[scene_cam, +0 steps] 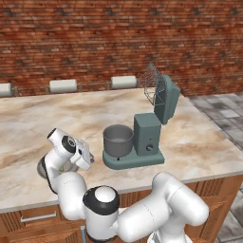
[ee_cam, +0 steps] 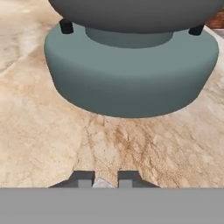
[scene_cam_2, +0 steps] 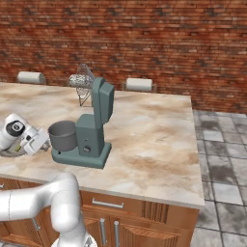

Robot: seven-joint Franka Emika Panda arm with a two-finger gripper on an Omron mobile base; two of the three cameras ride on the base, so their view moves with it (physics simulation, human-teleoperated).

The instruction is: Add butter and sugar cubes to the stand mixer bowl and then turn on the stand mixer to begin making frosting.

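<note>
At the bottom middle of the hand view my pincer (ee_cam: 106, 183) has its two dark tips close together, and a small pale piece, one of the sugar cubes (ee_cam: 103, 183), sits between them; I grip it. Under the tips is the marble table (ee_cam: 39, 140). In the left base view my hand is at the lower left, low over the table's front edge, above a grey plate (scene_cam: 42, 169) that my arm mostly hides. I cannot see the butter.

Just beyond, the teal base of the stand mixer (ee_cam: 131, 83) fills the upper half of the hand view. The stand mixer bowl (scene_cam: 117, 140) stands upright on that base, in the middle of the left base view, its inside dark. The boxy column is to the right of it, and the head is tilted back with the wire whisk (scene_cam: 154, 84) raised. Farther away are three white rolls (scene_cam: 63, 86) and the brick wall (scene_cam: 95, 38).
</note>
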